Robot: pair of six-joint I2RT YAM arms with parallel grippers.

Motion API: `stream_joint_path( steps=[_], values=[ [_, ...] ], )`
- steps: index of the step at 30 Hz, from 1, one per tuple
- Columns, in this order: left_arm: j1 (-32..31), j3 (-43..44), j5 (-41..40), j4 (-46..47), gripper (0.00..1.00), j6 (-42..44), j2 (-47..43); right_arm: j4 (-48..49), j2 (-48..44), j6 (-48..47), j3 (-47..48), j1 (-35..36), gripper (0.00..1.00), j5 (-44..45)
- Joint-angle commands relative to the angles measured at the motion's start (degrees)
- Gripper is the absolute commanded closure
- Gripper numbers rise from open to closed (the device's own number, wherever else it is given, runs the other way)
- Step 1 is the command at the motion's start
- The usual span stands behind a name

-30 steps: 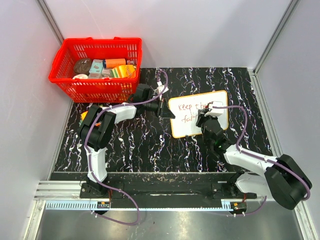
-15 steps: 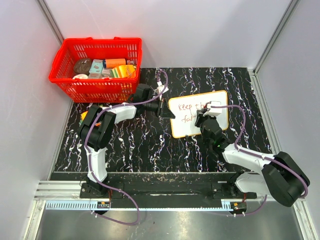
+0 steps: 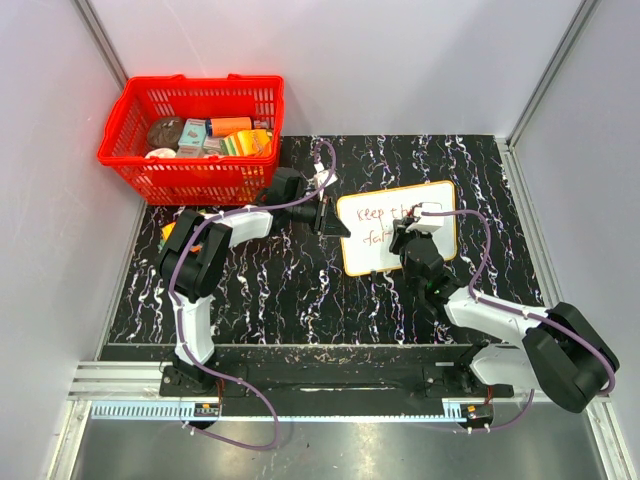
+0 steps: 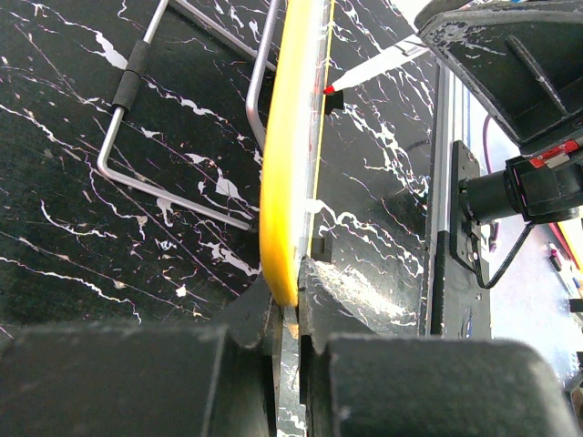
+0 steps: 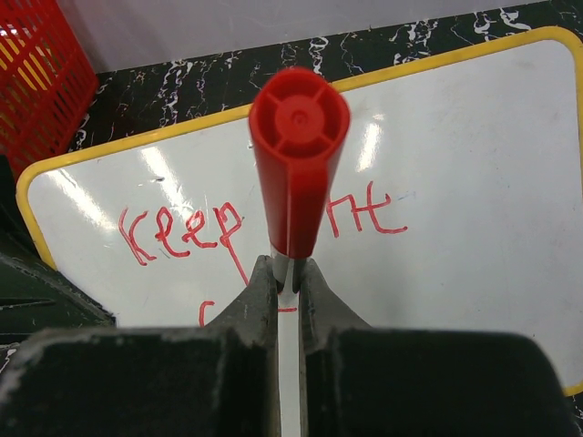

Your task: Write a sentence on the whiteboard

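Note:
The whiteboard point(image 3: 440, 200), white with an orange-yellow rim, lies tilted on the black marbled table right of centre. The sentence point(image 3: 378, 224) on it is red handwriting: "keep the" point(image 5: 182, 232) on the first line, with the start of a second line below, partly hidden by my right arm. My left gripper point(image 3: 335, 222) is shut on the board's left rim point(image 4: 291, 164), which shows edge-on in the left wrist view between the jaws point(image 4: 291, 305). My right gripper point(image 3: 412, 235) point(image 5: 287, 269) is shut on a red marker point(image 5: 299, 155). The marker's tip point(image 4: 330, 89) touches the board.
A red basket point(image 3: 192, 135) full of small packages stands at the back left, close behind my left arm. A bent metal wire stand point(image 4: 123, 118) lies under the board's far side. Grey walls close in on both sides of the table.
My right arm's elbow has shifted a little to the left, and the marker has crept slightly over the board. The left gripper and the board have not moved.

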Motion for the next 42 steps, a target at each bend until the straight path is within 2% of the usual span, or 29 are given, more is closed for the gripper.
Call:
stream_joint_path(
  steps=[1, 42],
  values=[
    [-1.5, -2.0, -5.4, -6.2, 1.0, 8.8, 3.2, 3.2, 0.1, 0.4, 1.9, -0.3, 1.0, 0.6],
    [-1.5, -2.0, -5.4, -6.1, 1.0, 8.7, 3.3, -5.5, -2.6, 5.7, -1.5, -0.3, 1.0, -0.3]
  ],
)
